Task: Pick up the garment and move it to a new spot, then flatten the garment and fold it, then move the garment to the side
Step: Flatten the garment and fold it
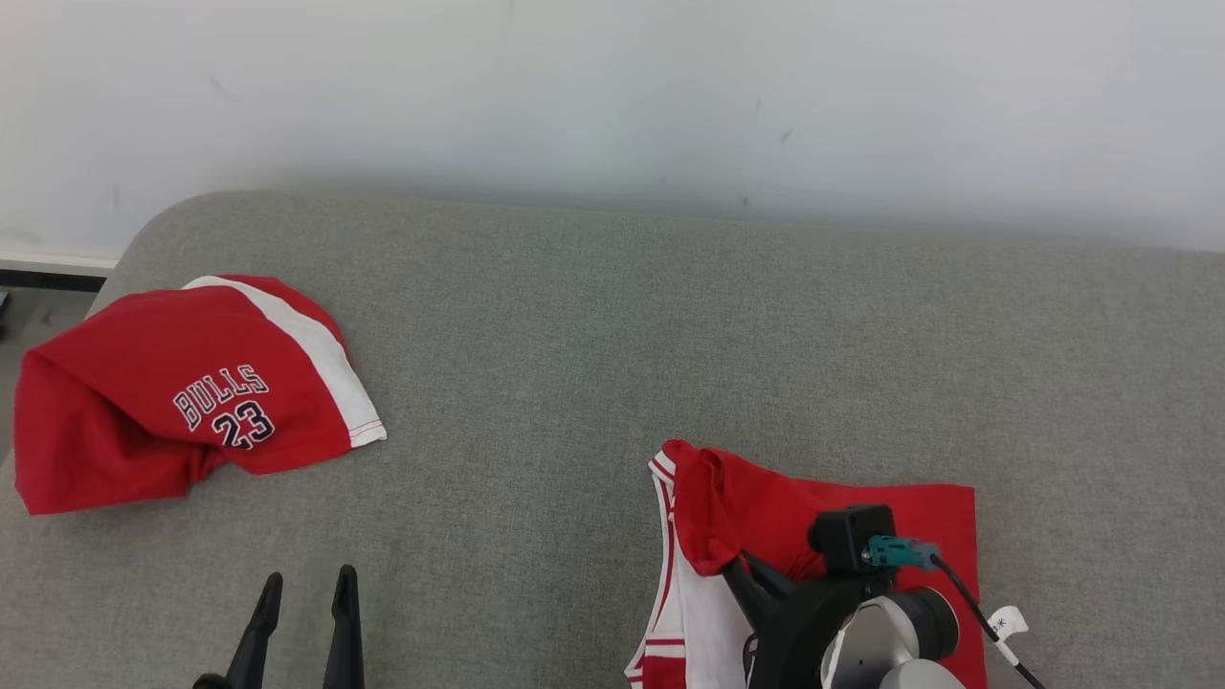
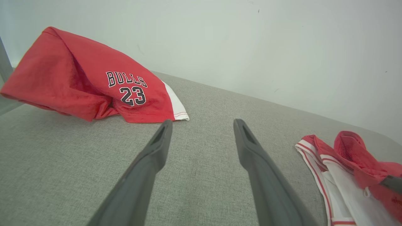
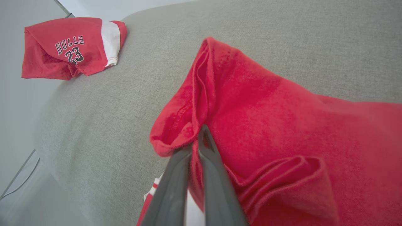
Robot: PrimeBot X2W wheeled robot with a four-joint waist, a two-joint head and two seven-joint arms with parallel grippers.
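Judging by how things lie on the grey cushion (image 1: 612, 335), the task seems midway: the red-and-white garment (image 1: 756, 498) sits at its near right, partly flattened, a red flap (image 3: 188, 125) turned over it, well apart from the Bulls shorts (image 1: 182, 392) at far left. The right gripper (image 3: 196, 141) pinches that flap's edge, probably mid-fold; the left gripper (image 1: 306, 588) hovers spread and empty, and moving the garment aside is left to do

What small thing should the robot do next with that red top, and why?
Probably lay the pinched fold down and let it go: the right fingers are shut on a raised fold of the red jersey, which lies crumpled on the grey cushion; the left fingers hang open.
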